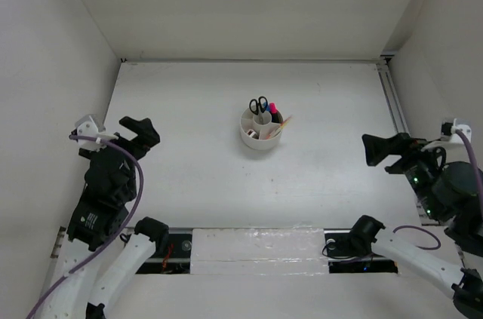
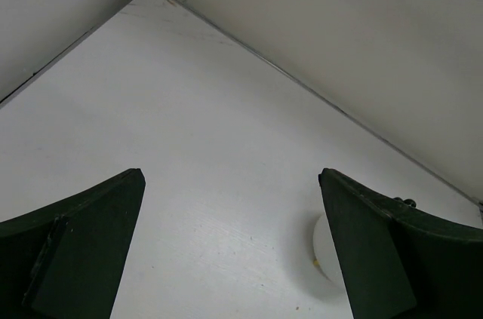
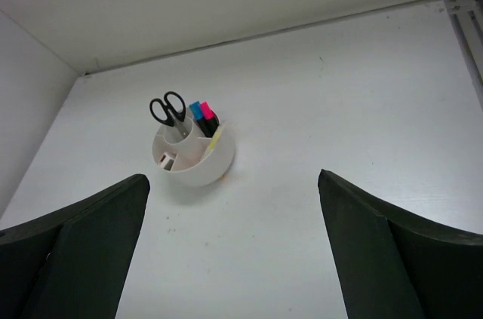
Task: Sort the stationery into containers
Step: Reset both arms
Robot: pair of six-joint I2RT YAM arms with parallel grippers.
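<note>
Stationery (image 1: 264, 110) standing in organiser (image 1: 255, 142), left tool (image 1: 143, 134) and right tool (image 1: 376, 154) spread, empty; sorting judged finished, only retreat remaining.

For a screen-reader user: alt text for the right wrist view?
A round white organiser on the table holds black-handled scissors and highlighters with blue and pink caps. The right end effector, open, frames the bottom corners with its dark fingers.

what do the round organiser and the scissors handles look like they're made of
Organiser: it looks like white moulded plastic, smooth and fairly matte. The walls and dividers are thin and even, with soft shading and no sharp glints.
Scissors: the handles are probably black plastic, judging by the uniform dark loops. The blades are mostly hidden inside the organiser, so their material can't be judged.
</note>
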